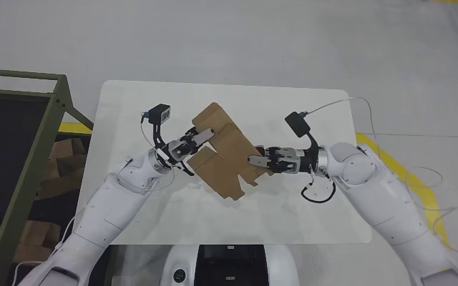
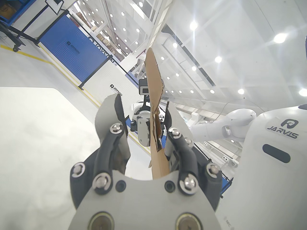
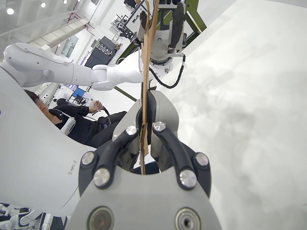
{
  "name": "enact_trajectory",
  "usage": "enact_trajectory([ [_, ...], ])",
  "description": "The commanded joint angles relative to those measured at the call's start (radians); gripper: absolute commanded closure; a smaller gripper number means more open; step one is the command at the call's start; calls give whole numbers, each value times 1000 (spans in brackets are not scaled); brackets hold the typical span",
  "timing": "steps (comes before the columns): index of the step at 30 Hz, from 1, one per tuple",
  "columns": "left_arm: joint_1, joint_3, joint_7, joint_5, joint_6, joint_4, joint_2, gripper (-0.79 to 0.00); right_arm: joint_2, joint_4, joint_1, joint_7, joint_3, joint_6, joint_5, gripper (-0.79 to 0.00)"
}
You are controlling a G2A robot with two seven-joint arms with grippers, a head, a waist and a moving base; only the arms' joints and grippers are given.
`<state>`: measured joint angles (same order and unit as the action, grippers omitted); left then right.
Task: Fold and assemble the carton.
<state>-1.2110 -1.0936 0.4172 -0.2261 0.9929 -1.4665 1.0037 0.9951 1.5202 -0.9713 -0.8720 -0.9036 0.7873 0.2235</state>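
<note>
carton [image 1: 222, 150]: unfolded, held above the tabletop's [image 1: 300, 207] middle.
right fingers [image 3: 165, 111]: clenched on the carton's edge.
left fingers [image 2: 105, 111]: released, straddling the opposite edge.
next: we should clench left firmly before spreading panels.

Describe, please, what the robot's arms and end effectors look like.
The left arm and right arm have smooth, rounded white shells. The left end effector and right end effector have grey metal fingers on black linkages with silver screws and dark pads. Each wrist carries a black camera and a looped black cable.
</note>
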Motion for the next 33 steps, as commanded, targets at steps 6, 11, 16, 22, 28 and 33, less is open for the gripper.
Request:
enact_trajectory([
  [6,-10,-13,-5,6,6,-3,4,-166,2,9,-7,3,-6,-6,-9,0],
  [11,-14,-13,9,8,3,-8,6,-114,2,18,-12,7,-12,-9,-15,0],
  [16,-14,-14,16,6,1,-9,10,-111,3,22,-16,12,-18,-14,-23,0],
  [22,-14,-16,23,2,4,-11,13,0,4,22,-17,10,-22,-20,-21,0],
  [28,-13,-20,32,-1,8,-11,16,0,7,17,-19,14,-25,-29,-18,-296],
  [33,-23,-32,35,5,19,-29,16,0,8,14,-18,10,-29,-38,-12,-785],
])
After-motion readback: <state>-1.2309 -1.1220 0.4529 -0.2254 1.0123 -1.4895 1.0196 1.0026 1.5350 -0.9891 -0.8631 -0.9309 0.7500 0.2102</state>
